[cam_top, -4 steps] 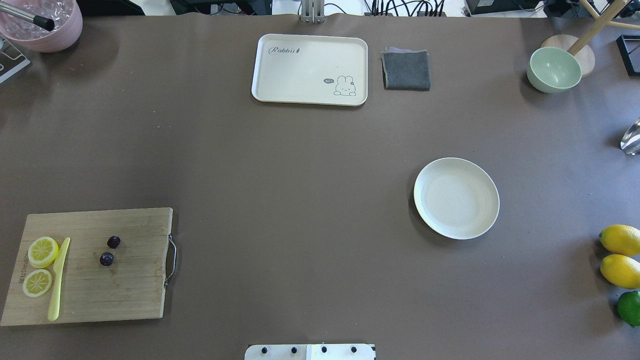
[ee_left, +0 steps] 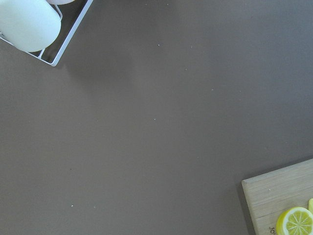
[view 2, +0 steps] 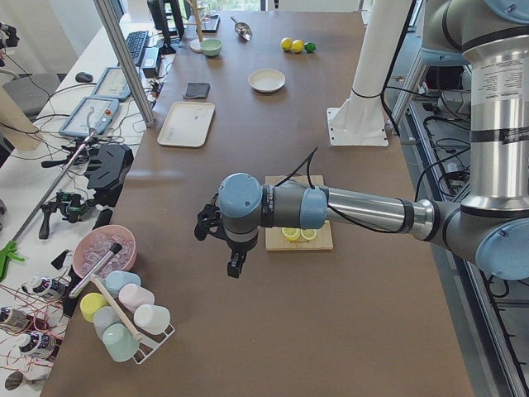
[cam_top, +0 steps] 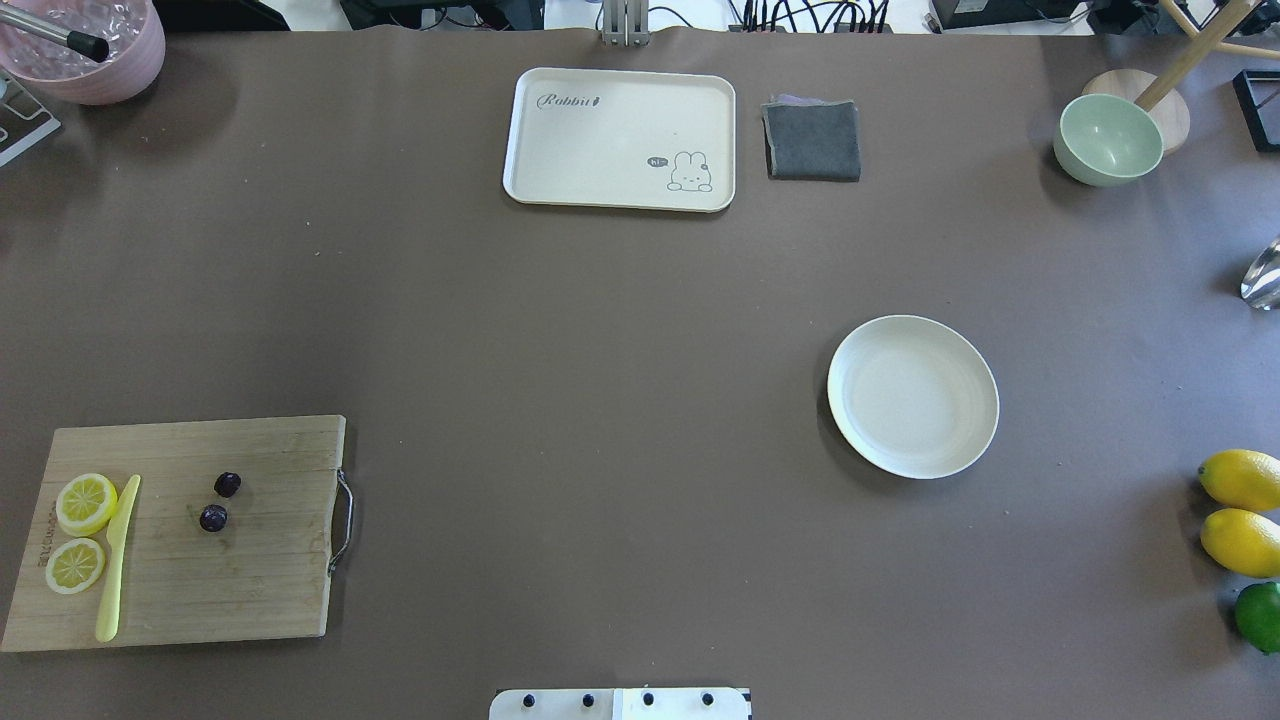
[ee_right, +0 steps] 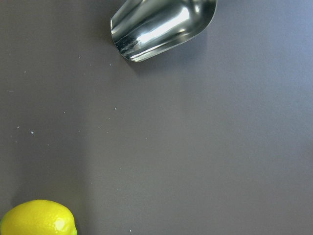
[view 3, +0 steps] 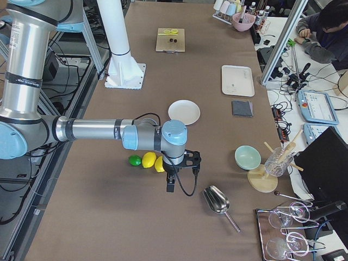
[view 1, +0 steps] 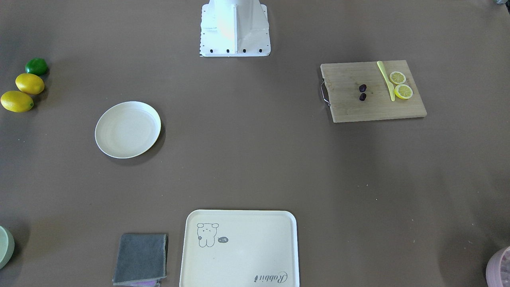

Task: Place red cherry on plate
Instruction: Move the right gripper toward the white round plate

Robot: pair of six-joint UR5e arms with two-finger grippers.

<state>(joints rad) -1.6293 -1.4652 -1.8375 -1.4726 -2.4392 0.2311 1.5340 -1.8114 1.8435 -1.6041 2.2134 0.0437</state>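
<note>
The pair of tiny dark maroon round cherries lies near the middle of a rectangular pale bamboo cutting board with a metal handle, at the table's near left corner. They are apart from two lemon slices and a slim yellow plastic knife by the board's outer edge. The round cream-white shallow plate with a raised rim sits well apart on the right half, with a broad stretch of matte brown table covering between. A cream rectangular tray with a rabbit drawing and a folded grey cloth lie at the far edge. Two glossy lemons are at the right edge. The left gripper hangs over the table beyond the board's outer end. The right gripper hangs beside the lemons, near a shiny metal scoop. For both grippers I cannot tell whether the fingers are apart or together.
</note>
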